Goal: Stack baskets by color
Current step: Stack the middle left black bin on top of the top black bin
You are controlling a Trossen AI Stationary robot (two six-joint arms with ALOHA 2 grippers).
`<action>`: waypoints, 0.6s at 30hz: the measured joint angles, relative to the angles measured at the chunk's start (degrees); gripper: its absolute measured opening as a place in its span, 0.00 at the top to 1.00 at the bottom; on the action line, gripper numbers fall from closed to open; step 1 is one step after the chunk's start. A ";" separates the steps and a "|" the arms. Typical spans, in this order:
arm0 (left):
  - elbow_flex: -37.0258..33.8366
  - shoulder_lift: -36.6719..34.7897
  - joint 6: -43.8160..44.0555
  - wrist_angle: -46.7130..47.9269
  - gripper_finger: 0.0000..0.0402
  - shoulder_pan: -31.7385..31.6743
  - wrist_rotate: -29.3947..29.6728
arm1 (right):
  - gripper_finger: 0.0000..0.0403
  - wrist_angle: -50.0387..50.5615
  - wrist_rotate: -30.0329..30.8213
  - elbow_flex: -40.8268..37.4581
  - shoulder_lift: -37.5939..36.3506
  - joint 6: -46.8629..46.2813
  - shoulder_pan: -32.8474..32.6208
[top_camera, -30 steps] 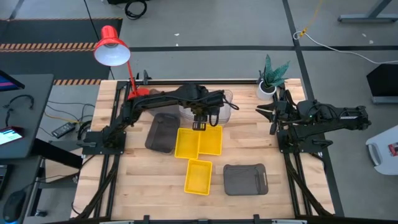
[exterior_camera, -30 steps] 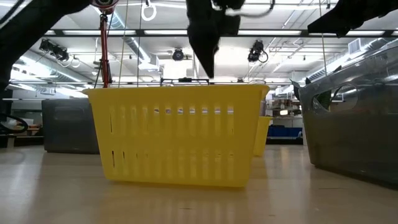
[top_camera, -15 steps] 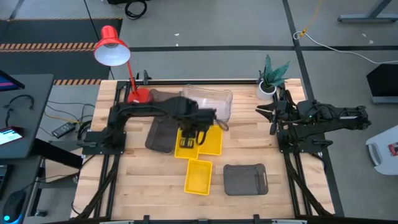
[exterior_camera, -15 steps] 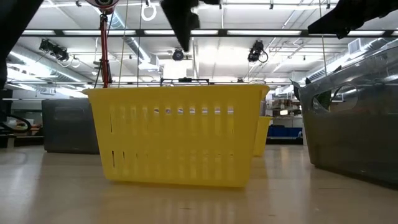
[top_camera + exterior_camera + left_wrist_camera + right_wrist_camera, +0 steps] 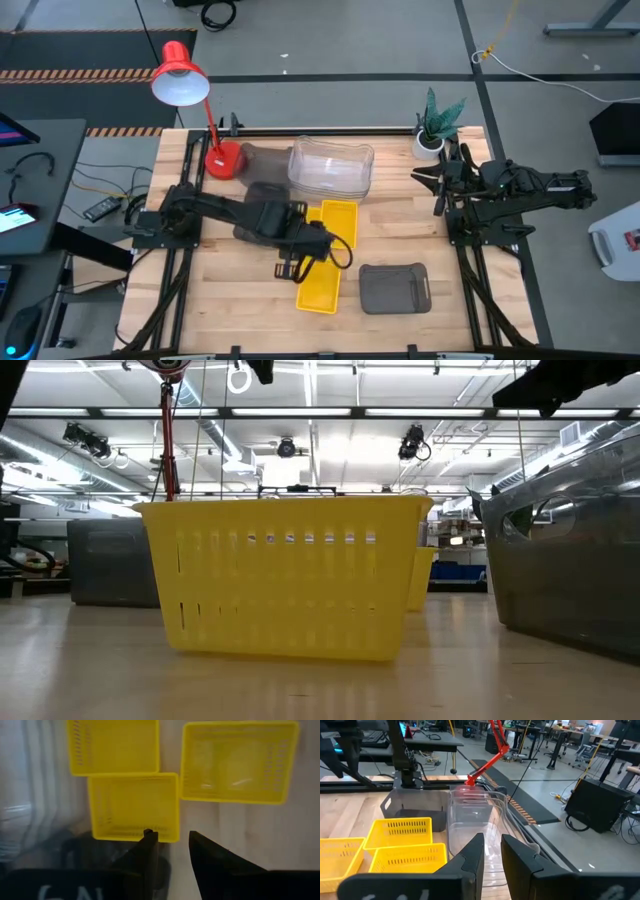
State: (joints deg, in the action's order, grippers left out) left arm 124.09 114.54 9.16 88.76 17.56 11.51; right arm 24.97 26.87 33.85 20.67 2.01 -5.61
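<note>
The left gripper (image 5: 172, 842), jaws slightly parted and empty, hovers over the yellow baskets (image 5: 134, 806), apparently lining up a pick.

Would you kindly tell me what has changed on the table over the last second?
The left claw swung from the clear baskets at the back to above the yellow baskets near the front, holding nothing. The baskets, lamp, plant and right claw stayed put.
</note>
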 joint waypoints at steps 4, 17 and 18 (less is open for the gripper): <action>0.00 0.00 1.02 1.14 0.71 2.78 6.10 | 0.82 0.33 -0.02 0.00 0.17 0.08 0.00; -0.02 0.00 2.46 1.24 0.71 9.06 15.01 | 0.82 -0.07 -2.51 0.00 0.50 -2.90 0.00; -0.66 -0.09 2.52 0.83 0.71 9.15 15.53 | 0.82 -0.04 -2.81 0.00 0.50 -3.20 0.00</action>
State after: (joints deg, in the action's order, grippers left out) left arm 123.43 114.45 11.67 89.59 26.72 27.03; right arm 24.93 24.07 33.85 21.17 -1.20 -5.61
